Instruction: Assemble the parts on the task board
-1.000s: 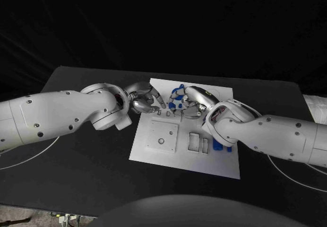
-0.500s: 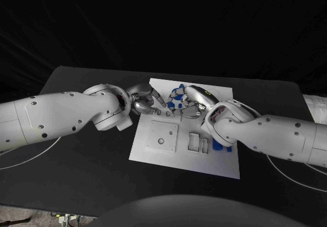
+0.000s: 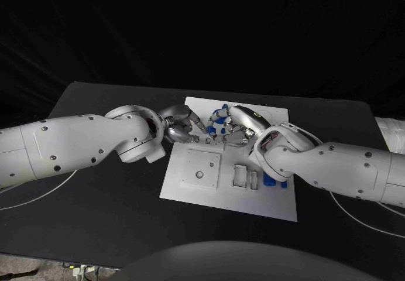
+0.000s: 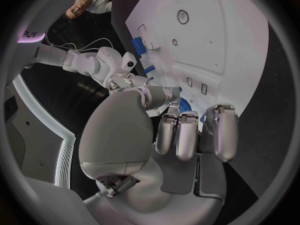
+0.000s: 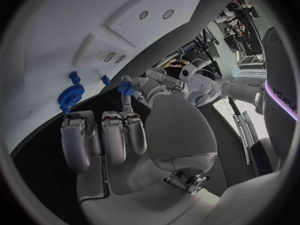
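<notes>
Both hands meet over the far half of the white task board on the table. The right hand pinches a small blue part in its fingers; whether the left hand holds anything cannot be told. This looks like the seating step: next, lower the part squarely into its slot.

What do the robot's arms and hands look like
Both arms are glossy white rounded shells dotted with small dark screws. The left hand and right hand are silver metal with segmented fingers. Thin white cables trail across the black table.
</notes>
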Controlling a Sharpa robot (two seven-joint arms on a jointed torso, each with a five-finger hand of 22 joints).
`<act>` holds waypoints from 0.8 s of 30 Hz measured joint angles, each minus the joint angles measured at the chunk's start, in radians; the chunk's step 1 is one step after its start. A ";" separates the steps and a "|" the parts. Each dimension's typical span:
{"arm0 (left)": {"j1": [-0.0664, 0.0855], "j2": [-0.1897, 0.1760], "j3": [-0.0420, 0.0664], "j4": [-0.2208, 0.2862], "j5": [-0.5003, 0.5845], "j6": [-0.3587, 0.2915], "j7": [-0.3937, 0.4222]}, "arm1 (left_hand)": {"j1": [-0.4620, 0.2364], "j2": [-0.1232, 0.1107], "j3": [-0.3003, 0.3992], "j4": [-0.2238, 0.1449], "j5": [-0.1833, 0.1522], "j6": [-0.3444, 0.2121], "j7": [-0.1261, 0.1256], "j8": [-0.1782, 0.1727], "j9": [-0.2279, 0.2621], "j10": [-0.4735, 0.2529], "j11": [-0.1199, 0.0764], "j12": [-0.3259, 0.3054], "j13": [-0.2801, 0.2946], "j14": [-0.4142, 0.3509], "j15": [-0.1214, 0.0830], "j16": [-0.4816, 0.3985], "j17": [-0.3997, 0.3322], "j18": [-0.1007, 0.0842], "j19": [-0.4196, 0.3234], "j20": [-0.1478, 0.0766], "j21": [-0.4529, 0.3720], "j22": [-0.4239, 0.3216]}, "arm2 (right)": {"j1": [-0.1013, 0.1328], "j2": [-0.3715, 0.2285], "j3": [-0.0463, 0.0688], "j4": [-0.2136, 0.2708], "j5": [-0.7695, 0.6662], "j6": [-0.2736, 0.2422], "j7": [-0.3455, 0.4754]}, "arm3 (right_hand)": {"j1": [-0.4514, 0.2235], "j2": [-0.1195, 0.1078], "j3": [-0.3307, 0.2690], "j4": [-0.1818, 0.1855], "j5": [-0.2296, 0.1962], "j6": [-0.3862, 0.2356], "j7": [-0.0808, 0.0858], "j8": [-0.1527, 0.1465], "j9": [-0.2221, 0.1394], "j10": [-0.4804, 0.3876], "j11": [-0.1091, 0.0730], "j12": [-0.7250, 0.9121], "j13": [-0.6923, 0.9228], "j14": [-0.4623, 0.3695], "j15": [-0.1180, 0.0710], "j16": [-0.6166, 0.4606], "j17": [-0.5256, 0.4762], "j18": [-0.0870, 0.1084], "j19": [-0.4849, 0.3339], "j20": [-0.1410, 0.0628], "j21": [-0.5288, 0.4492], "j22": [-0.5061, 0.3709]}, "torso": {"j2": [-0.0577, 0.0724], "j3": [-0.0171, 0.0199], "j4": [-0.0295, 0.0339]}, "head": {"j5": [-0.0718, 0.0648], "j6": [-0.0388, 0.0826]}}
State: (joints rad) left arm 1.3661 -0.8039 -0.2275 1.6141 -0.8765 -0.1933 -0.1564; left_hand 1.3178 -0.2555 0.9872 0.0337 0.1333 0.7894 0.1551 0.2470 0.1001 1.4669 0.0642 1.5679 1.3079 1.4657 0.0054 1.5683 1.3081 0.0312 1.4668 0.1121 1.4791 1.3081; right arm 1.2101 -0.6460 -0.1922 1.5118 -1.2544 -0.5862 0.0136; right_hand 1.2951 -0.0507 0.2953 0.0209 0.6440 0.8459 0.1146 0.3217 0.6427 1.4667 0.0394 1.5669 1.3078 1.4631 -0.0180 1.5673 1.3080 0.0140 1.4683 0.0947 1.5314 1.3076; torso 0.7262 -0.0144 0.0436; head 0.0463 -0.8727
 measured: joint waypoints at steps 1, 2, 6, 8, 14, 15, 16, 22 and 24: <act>0.000 0.000 0.000 0.000 0.000 0.000 0.000 | 0.000 0.000 0.000 0.000 0.000 0.000 0.000 -0.004 -0.001 0.000 0.000 0.000 0.000 0.000 0.000 0.000 0.000 0.000 0.000 0.000 0.000 0.000 | 0.000 0.000 0.000 0.000 0.000 0.000 0.000 | 0.000 0.000 0.000 0.000 0.000 0.000 0.000 0.002 0.000 0.000 0.000 0.000 0.000 0.000 0.000 0.000 0.000 0.000 0.000 0.000 0.000 0.000 | 0.000 0.0001 0.0000 | 0.000 0.000; 0.000 0.000 0.000 0.000 0.001 0.001 0.000 | 0.000 0.000 0.001 -0.001 0.000 0.000 0.000 -0.004 -0.002 0.000 0.000 0.000 0.000 0.000 0.000 0.000 0.000 0.000 0.000 0.000 0.000 0.000 | 0.000 0.000 0.000 -0.001 0.000 0.000 -0.001 | 0.000 0.000 0.000 0.000 0.000 0.000 0.000 0.002 0.000 0.000 0.000 0.000 0.000 0.000 0.000 0.000 0.000 0.000 0.000 0.000 0.000 0.000 | 0.000 0.0002 0.0000 | 0.000 0.000; 0.000 -0.001 0.000 0.001 0.002 0.002 0.001 | 0.000 0.000 0.002 -0.002 0.000 0.004 -0.004 -0.004 -0.003 0.000 0.000 0.000 0.000 0.000 0.000 0.000 0.000 0.000 0.000 0.000 0.000 0.000 | 0.000 0.000 0.000 -0.002 0.000 0.002 -0.002 | 0.000 0.000 0.000 0.000 -0.002 0.000 0.000 0.002 0.000 0.000 0.000 0.000 0.000 0.000 0.000 0.000 0.000 0.000 0.000 0.000 0.000 0.000 | 0.000 0.0003 -0.0001 | 0.000 0.000; 0.000 -0.001 0.000 0.001 0.003 0.002 0.001 | 0.000 0.000 0.002 -0.002 0.000 0.004 -0.004 -0.004 -0.003 0.000 0.000 0.000 0.000 0.000 0.000 0.000 0.000 0.000 0.000 0.000 0.000 0.000 | 0.000 0.000 0.000 -0.002 0.000 0.003 -0.003 | 0.000 0.000 0.001 -0.001 -0.002 0.000 0.000 0.002 0.000 0.000 0.000 0.000 0.000 0.000 0.000 0.000 0.000 0.000 0.000 0.000 0.000 0.000 | 0.000 0.0004 -0.0001 | 0.002 0.000; 0.000 0.000 0.000 0.003 0.006 0.001 0.005 | 0.000 0.000 0.003 -0.003 0.000 0.008 0.000 -0.009 -0.006 0.000 0.000 0.000 0.000 0.000 0.000 0.000 0.000 0.000 0.000 0.000 0.000 0.000 | 0.000 -0.001 0.000 -0.003 0.000 0.011 -0.007 | 0.000 0.000 0.003 -0.003 -0.003 -0.001 0.000 0.002 0.000 0.000 0.000 0.000 0.000 0.000 0.000 0.000 0.000 0.000 0.000 0.000 0.000 0.000 | 0.000 0.0004 0.0000 | 0.002 0.000; 0.000 0.000 0.000 0.003 0.006 0.001 0.006 | 0.000 0.000 0.005 -0.006 0.000 0.008 0.000 -0.012 -0.007 0.000 0.000 0.000 0.000 0.000 0.000 0.000 0.000 0.000 0.000 0.000 0.000 0.000 | 0.000 -0.001 0.000 -0.003 0.000 0.013 -0.007 | -0.002 -0.002 0.003 -0.003 -0.004 -0.001 0.000 0.002 0.000 0.000 0.000 0.000 0.000 0.000 0.000 0.000 0.000 0.000 0.000 0.000 0.000 0.000 | 0.000 0.0004 -0.0001 | 0.002 0.000; 0.000 0.000 0.000 0.004 0.007 0.000 0.008 | 0.000 0.000 0.006 -0.007 0.000 0.008 0.000 -0.014 -0.009 0.000 0.000 0.000 0.000 0.000 0.000 0.000 0.000 0.000 0.000 0.000 0.000 0.000 | 0.000 -0.001 0.000 -0.004 0.000 0.014 -0.008 | -0.002 -0.002 0.003 -0.003 -0.004 -0.001 0.000 0.002 0.000 0.000 0.000 0.000 0.000 0.000 0.000 0.000 0.000 0.000 0.000 0.000 0.000 0.000 | 0.000 0.0004 -0.0001 | 0.003 0.000; 0.000 0.000 0.000 0.004 0.013 -0.003 0.018 | 0.000 0.000 0.006 -0.007 0.000 0.010 -0.002 -0.027 -0.017 0.000 -0.007 0.000 0.000 0.000 0.000 0.000 0.000 0.000 0.000 0.000 0.000 0.000 | 0.000 -0.001 0.000 -0.004 0.000 0.023 -0.011 | -0.003 -0.003 0.003 -0.003 -0.004 -0.004 0.000 0.002 0.000 0.000 0.000 0.000 0.000 0.000 0.000 0.000 0.000 0.000 0.000 0.000 0.000 0.000 | 0.000 0.0005 0.0000 | 0.004 0.000; 0.000 0.000 0.000 0.005 0.014 -0.004 0.020 | 0.000 0.000 0.006 -0.007 0.000 0.011 -0.003 -0.027 -0.017 0.000 -0.007 0.000 0.000 0.000 0.000 0.000 0.000 0.000 0.000 0.000 0.000 0.000 | 0.000 -0.001 0.000 -0.004 0.000 0.025 -0.012 | -0.003 -0.003 0.003 -0.003 -0.004 -0.004 0.000 0.002 0.001 0.000 0.000 0.000 0.000 0.000 0.000 0.000 0.000 0.000 0.000 0.000 0.000 0.000 | 0.000 0.0004 0.0002 | 0.005 0.000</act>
State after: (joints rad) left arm 1.3658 -0.8036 -0.2271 1.6189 -0.8622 -0.1978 -0.1362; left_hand 1.3178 -0.2554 0.9936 0.0271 0.1333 0.8007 0.1517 0.2199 0.0836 1.4667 0.0567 1.5679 1.3079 1.4657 0.0054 1.5683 1.3078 0.0312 1.4668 0.1122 1.4792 1.3079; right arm 1.2101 -0.6467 -0.1922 1.5078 -1.2549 -0.5614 0.0012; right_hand 1.2923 -0.0535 0.2982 0.0178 0.6403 0.8419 0.1150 0.3236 0.6433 1.4667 0.0394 1.5669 1.3078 1.4631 -0.0180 1.5673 1.3077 0.0140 1.4683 0.0948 1.5314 1.3074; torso 0.7261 -0.0140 0.0438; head 0.0509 -0.8727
